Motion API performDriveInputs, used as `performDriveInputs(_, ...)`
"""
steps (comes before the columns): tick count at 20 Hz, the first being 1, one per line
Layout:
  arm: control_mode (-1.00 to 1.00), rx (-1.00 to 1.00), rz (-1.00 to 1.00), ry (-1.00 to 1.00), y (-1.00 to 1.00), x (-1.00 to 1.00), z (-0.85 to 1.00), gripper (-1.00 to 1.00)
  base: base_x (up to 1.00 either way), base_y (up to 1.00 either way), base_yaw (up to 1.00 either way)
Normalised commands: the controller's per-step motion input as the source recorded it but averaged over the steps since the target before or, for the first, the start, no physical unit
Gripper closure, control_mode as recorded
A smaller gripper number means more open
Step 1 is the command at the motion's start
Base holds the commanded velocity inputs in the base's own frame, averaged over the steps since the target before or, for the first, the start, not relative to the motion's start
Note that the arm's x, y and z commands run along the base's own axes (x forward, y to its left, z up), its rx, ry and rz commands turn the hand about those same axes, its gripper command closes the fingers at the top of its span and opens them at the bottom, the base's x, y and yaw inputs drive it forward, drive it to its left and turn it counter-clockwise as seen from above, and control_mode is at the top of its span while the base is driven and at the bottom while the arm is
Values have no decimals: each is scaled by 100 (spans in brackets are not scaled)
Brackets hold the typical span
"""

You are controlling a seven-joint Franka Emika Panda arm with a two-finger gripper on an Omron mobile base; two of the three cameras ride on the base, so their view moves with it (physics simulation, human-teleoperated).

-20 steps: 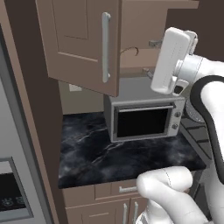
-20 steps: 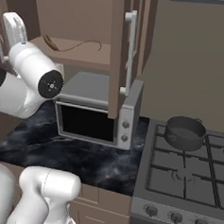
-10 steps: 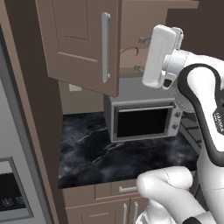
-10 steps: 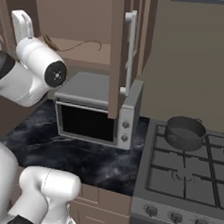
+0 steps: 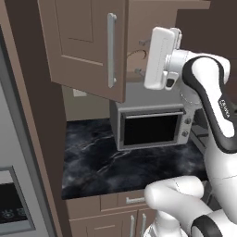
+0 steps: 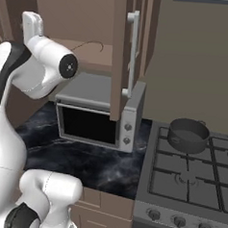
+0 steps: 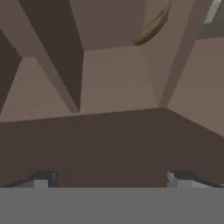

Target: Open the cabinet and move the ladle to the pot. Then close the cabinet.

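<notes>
Inside the open cabinet, above the microwave, the ladle lies on the shelf, well ahead of the pincer. The pincer fingers stand wide apart and hold nothing. The pot sits on the stove, right of the microwave.

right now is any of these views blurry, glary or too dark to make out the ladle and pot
Hand view: soft and low in detail, but the ladle reads clearly as a brown curve inside the cabinet, evenly lit, no glare. Right base view: sharp enough, the pot stands out dark on the stove, flat rendered light. Left base view: the counter is dark marble with faint pale veining, no blown highlights.
</notes>
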Motion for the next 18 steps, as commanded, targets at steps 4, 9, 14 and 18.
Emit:
performDriveInputs(4,-100,0,8,6,16,21,-11,-100,0,0,0)
performDriveInputs(9,-100,3,7,9,16,31,-14,-100,0,0,0)
performDriveInputs(14,-100,1,6,5,31,24,-12,-100,0,0,0)
performDriveInputs(18,-100,1,0,2,64,0,-5,-100,0,0,0)
